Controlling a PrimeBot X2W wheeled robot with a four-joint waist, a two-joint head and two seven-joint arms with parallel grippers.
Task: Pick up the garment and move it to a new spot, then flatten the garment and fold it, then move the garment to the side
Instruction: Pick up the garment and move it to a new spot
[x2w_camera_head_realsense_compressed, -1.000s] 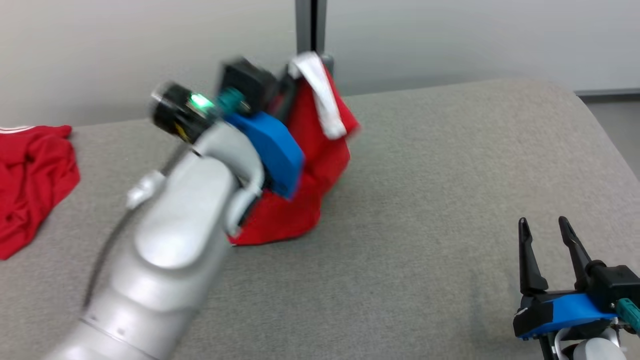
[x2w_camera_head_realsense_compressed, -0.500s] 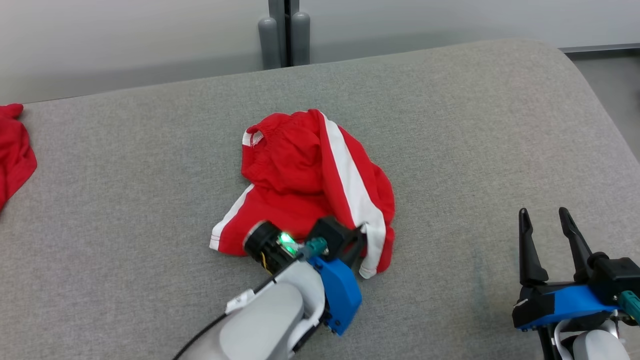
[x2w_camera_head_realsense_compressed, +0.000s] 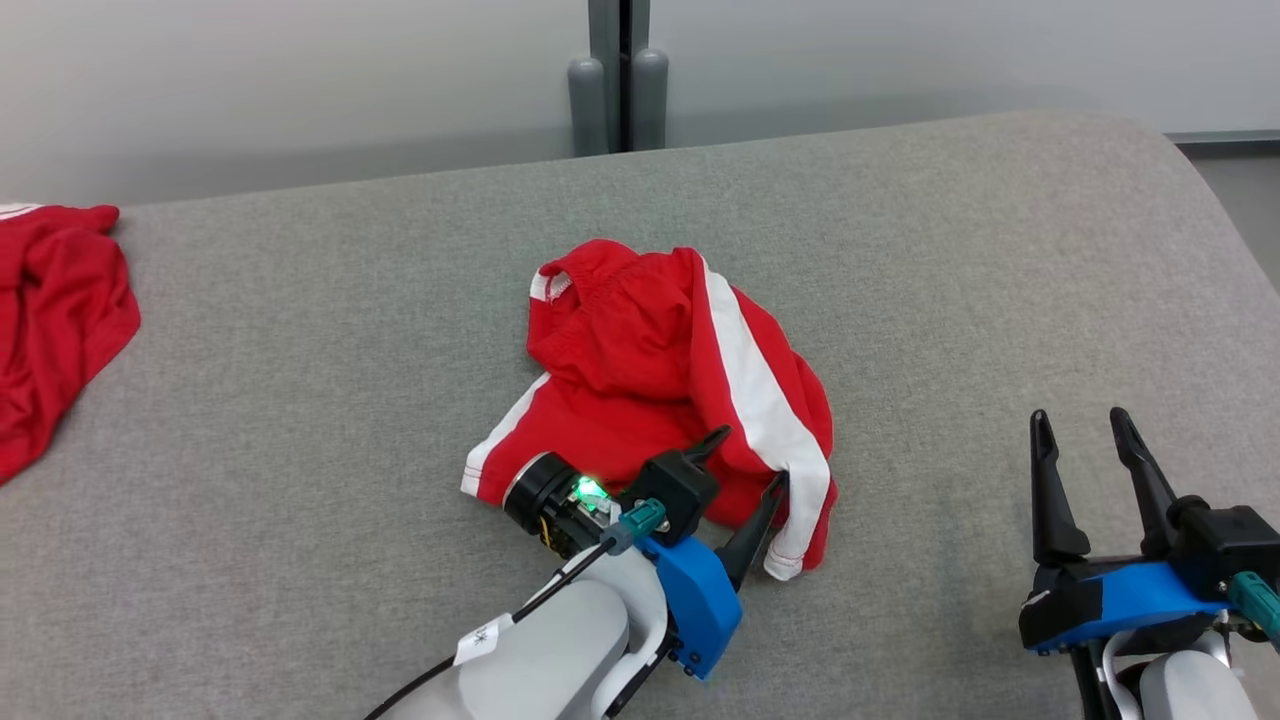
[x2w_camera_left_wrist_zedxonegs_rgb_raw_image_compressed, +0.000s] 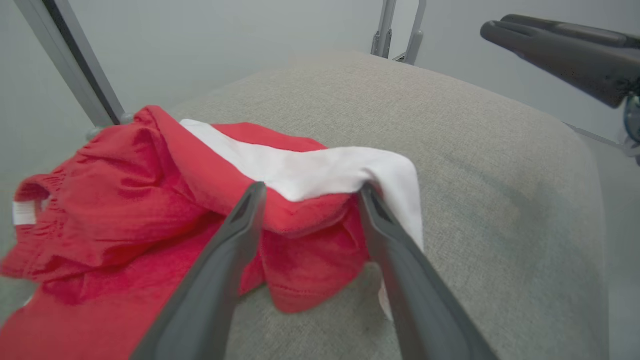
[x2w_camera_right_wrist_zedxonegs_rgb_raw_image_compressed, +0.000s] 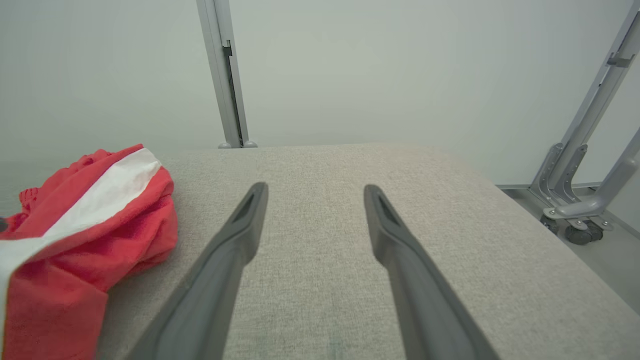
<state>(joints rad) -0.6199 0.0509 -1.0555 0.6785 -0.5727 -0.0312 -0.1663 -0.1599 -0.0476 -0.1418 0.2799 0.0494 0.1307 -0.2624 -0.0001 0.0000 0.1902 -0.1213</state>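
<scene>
Left jaws opened, garment (x2w_camera_left_wrist_zedxonegs_rgb_raw_image_compressed: 150, 200) between, perhaps touching

Your garment (x2w_camera_head_realsense_compressed: 650, 380) is a pair of red shorts, crumpled rather than flat, lying in a loose heap near the middle of the grey fabric-topped desk (x2w_camera_head_realsense_compressed: 300, 420). You can see the gathered waistband (x2w_camera_head_realsense_compressed: 600, 280) at the far end, bunched and turned up. A broad white stripe (x2w_camera_head_realsense_compressed: 760, 400) runs down the right side and curls under at the near edge — in the left wrist view it drapes over a raised red fold. A thinner white band (x2w_camera_head_realsense_compressed: 500, 440) trims the near left edge.
</scene>
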